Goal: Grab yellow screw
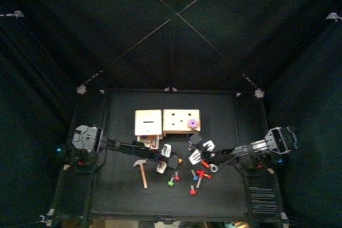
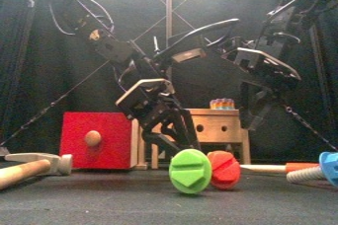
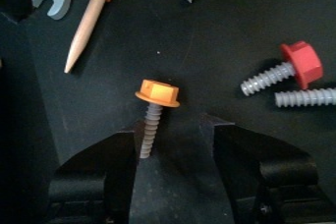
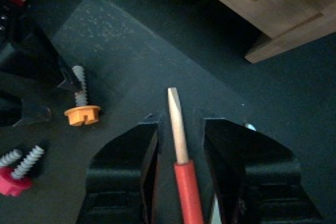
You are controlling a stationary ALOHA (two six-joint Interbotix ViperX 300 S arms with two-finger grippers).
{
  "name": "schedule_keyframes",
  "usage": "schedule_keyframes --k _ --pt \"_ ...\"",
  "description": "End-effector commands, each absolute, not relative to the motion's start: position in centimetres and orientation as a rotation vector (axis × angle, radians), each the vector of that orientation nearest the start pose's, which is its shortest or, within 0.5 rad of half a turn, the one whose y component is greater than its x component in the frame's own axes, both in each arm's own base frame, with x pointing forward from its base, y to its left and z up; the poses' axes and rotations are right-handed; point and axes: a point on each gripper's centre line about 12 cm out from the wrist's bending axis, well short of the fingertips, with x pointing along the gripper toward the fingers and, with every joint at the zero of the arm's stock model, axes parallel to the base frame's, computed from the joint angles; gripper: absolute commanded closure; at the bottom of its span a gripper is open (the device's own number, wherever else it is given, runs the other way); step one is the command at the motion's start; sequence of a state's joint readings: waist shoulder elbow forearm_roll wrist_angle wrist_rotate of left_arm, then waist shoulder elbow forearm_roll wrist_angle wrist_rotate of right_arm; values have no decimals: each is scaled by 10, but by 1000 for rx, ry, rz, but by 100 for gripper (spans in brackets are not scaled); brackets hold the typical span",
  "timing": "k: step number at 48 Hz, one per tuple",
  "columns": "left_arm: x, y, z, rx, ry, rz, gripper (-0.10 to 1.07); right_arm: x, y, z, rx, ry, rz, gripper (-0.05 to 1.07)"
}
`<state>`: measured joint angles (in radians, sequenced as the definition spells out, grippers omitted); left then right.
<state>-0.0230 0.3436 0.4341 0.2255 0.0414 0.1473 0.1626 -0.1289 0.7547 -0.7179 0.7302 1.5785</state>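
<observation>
My left jaws (image 3: 178,154) stand spread wide, empty, just above the yellow screw (image 3: 156,110), which lies flat on the black worktop (image 3: 197,61) with its orange-yellow head pointing away from me and its pale threaded shank reaching in between my fingertips (not touching either one, as far as I can tell). A red screw (image 3: 292,68) lies well off to one side. My right jaws (image 4: 174,159) stand open above a red-handled stick (image 4: 182,164) beside a wooden block (image 4: 282,2).

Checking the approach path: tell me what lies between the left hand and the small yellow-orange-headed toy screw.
Nothing: in the left wrist view only bare black table separates the open left hand from the yellow-orange-headed screw.
</observation>
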Motion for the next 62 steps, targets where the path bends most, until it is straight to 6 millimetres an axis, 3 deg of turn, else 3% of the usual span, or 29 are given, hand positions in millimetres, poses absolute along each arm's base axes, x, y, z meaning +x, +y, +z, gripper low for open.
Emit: schedule_keyframes --k 1,9,25,43,62 --pt "461 0 103 348 772 -136 13 304 -3 167 536 878 -778 31" --pt "460 5 98 302 789 -113 15 303 -3 166 536 881 -779 31" --pt "452 2 92 277 834 -111 35 303 -3 166 535 880 -778 31" --pt "448 -14 143 275 734 -122 36 300 5 178 450 853 -734 31" --pt "440 -17 149 209 661 -106 36 278 4 191 429 791 -713 32"
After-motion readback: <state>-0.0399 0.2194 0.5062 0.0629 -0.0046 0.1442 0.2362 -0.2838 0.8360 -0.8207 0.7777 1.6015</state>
